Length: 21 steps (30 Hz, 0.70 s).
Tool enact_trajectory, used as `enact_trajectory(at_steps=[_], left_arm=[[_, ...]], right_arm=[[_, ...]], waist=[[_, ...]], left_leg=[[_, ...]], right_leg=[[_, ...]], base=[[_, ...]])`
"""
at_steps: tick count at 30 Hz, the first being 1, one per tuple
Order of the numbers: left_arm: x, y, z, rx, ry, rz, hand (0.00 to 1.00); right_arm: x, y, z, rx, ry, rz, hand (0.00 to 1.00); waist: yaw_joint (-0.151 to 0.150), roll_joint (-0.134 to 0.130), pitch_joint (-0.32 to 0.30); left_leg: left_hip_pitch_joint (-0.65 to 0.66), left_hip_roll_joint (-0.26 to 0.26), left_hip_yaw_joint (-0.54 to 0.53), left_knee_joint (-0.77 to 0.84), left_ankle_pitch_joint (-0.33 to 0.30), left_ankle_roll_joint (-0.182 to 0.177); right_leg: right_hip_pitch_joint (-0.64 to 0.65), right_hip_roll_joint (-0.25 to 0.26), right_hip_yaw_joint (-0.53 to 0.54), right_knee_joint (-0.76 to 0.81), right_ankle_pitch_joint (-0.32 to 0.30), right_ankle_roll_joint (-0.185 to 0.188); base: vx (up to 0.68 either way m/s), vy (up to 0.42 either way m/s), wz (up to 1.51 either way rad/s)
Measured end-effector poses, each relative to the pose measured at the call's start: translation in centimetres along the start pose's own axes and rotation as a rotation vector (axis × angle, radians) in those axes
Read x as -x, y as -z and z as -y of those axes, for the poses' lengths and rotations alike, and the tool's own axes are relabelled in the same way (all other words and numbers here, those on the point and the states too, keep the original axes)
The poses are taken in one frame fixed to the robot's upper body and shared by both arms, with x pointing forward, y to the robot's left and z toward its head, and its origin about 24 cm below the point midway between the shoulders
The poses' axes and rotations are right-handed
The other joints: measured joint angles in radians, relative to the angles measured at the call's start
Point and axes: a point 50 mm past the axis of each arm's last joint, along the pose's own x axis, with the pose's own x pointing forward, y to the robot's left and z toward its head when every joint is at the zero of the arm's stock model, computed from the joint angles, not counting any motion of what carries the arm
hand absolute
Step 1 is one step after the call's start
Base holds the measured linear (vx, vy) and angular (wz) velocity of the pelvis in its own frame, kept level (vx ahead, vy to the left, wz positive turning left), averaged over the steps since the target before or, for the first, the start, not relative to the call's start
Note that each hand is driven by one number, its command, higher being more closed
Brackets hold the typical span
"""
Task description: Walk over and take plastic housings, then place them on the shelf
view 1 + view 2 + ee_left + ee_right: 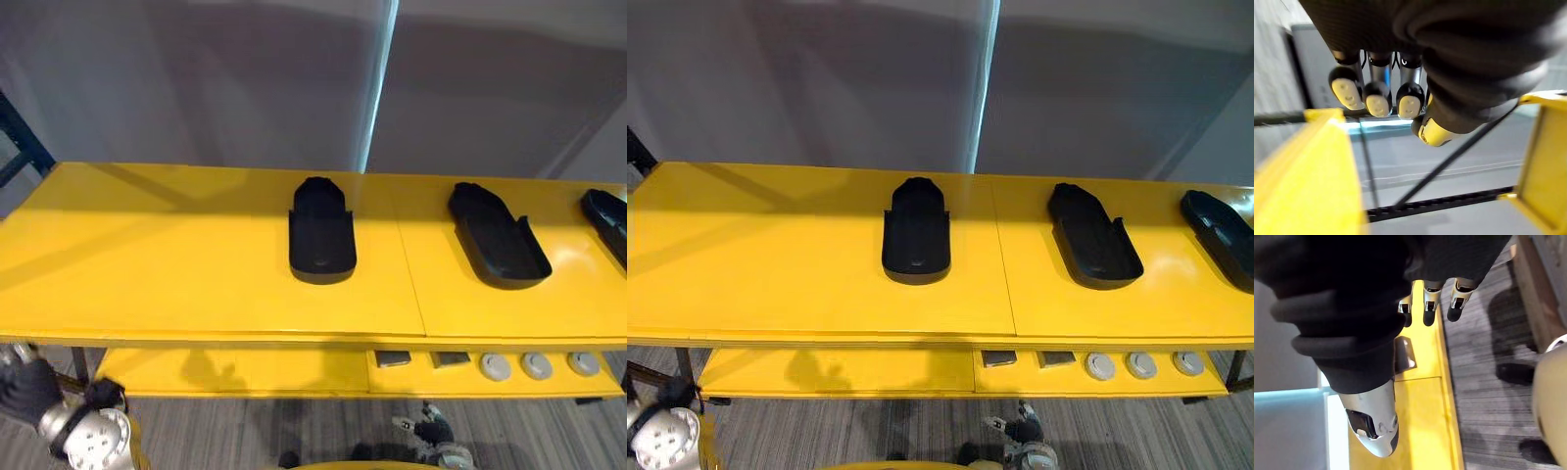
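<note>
Before the shelf (147, 255) bearing black housings (321, 235) (untouched), left hand (27, 387) and right hand (429, 428) hang, fingers (1430, 298) relaxed, empty.

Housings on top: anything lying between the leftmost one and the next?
Nothing: between the leftmost housing and the next housing, only bare yellow shelf top with a panel seam, in both eye views.

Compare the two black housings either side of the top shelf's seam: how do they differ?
Pose: the left housing lies square to the shelf's front edge; the right housing is skewed, its wide end swung rightward.
Place: the left housing sits on the left panel, the right housing on the right panel.
Shared: both are black, open side up, flat on the yellow top shelf.
</note>
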Motion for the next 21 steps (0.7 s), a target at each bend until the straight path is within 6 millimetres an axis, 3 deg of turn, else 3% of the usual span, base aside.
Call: enact_trajectory(at_steps=[4,8,15,21], left_arm=[[2.5,7.3,0.3,-0.213,0.193,-0.317,0.0],[7.2,11.6,3.1,-0.293,0.48,-0.517,0.0],[11.1,13.9,5.8,-0.355,0.713,-0.635,0.0],[11.8,14.6,6.1,-0.436,0.81,-0.636,0.0]], right_arm=[[0.1,-1.0,-1.2,0.0,-0.044,0.041,0.0],[0.1,-1.2,-1.3,-0.005,-0.049,0.048,0.0],[0.1,-0.7,0.0,-0.06,0.018,0.028,0.0],[0.2,0.6,0.3,-0.078,0.036,-0.029,0.0]], waist=[[0.01,-0.01,-0.014],[0.007,-0.002,-0.032],[0.005,0.025,-0.033],[0.001,0.036,-0.03]], left_leg=[[-0.007,0.014,0.037,0.058,-0.031,-0.012],[-0.002,0.015,0.054,0.061,-0.03,-0.011],[0.004,0.017,0.057,0.056,-0.034,-0.02],[0.01,0.021,0.058,0.043,-0.03,-0.027]], right_leg=[[0.003,-0.002,-0.001,0.032,-0.025,-0.001],[0.003,-0.002,0.007,0.034,-0.03,0.0],[0.003,0.001,0.015,0.033,-0.032,0.002],[0.003,0.01,0.025,0.019,-0.028,-0.003]], base=[[0.04,0.007,-0.04],[0.06,0.008,-0.07],[0.01,-0.001,-0.02],[0.0,-0.009,-0.04]])
